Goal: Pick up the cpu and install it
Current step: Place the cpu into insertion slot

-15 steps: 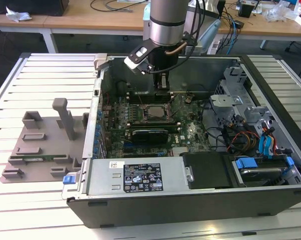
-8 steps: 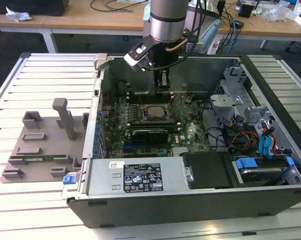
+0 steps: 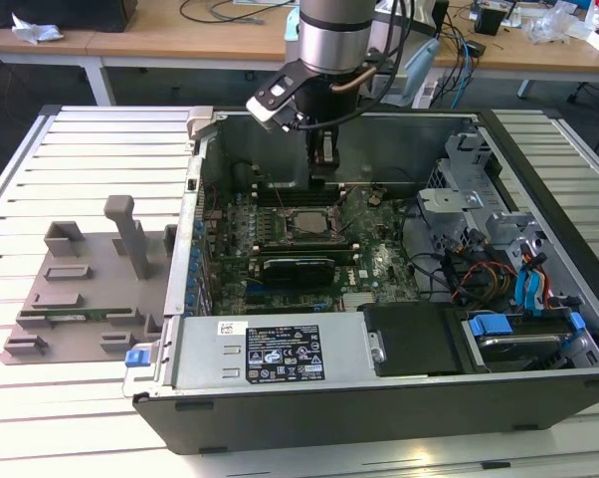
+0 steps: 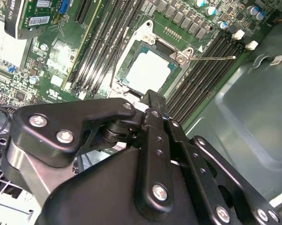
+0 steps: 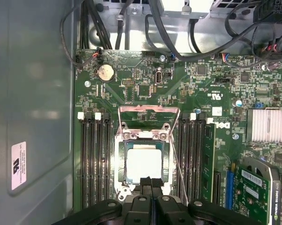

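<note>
A: Since hard to judge from afar, checked the gripper yet?

B: Yep. Hangs low inside the computer case, straight over the motherboard. Shows fingers pressed tight together in both wrist views, w/ nothing pinched btwn.

A: And found the cpu where?

B: Sits flat in the socket, silver top up. Lies just beyond the fingertips, apart from them, not gripped.

A: Socket shut?

B: No. Stands open, w/ load plate tipped up at the edge away from the fingertips and thin lever swung loose across the RAM slots.

A: Noted anything else on the board?

B: Flanked on two sides by those slots. Beyond one bank, spotted a green card plugged in, a finned heatsink near it, and a coin cell past the load plate.

A: Outside the case?

B: On the exterior view's left, got a grey fixture tray w/ upright posts, lying on the slatted table, just beside the case wall. Along the case edge nearest the exterior cam, saw the power supply, label up. Toward the exterior view's right, saw a drive cage and loose cables.
</note>
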You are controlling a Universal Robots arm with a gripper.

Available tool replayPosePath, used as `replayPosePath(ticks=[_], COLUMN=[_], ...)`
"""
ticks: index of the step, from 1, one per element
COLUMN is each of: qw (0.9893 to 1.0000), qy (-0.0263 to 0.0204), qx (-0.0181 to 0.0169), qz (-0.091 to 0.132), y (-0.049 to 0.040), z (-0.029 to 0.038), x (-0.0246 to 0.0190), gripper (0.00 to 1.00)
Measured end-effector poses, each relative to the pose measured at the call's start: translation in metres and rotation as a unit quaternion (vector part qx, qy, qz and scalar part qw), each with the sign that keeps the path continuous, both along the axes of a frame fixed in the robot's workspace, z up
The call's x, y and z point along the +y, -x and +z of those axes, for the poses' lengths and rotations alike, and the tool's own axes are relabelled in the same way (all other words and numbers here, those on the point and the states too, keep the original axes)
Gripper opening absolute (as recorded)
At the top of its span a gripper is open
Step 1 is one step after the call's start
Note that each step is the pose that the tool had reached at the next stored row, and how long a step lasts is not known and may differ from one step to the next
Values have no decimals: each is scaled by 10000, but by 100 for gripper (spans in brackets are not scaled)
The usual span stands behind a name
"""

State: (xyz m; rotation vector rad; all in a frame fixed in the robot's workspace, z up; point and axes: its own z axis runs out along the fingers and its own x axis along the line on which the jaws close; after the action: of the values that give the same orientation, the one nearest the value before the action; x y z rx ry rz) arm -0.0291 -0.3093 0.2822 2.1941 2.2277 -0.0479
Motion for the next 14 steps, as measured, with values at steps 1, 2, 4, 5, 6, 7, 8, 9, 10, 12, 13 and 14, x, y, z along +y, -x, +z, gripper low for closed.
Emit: replayPosePath(ticks=[1,2,4,5,6,7,8,9,10,12,13,14], qw=[10000,10000,10000,10000,10000,10000,10000,10000,10000,10000,10000,10000], qy=[0,0,0,0,0,0,0,0,0,0,0,-1], qx=[0,0,0,0,0,0,0,0,0,0,0,0], qz=[0,0,0,0,0,0,0,0,0,0,0,0], y=[0,0,0,0,0,0,0,0,0,0,0,0], z=[8,20,47,64,74,85,106,120,130,164,182,191], x=[0,0,0,0,0,0,0,0,0,0,0,0], gripper=[11,11,11,11,11,11,11,11,11,11,11,11])
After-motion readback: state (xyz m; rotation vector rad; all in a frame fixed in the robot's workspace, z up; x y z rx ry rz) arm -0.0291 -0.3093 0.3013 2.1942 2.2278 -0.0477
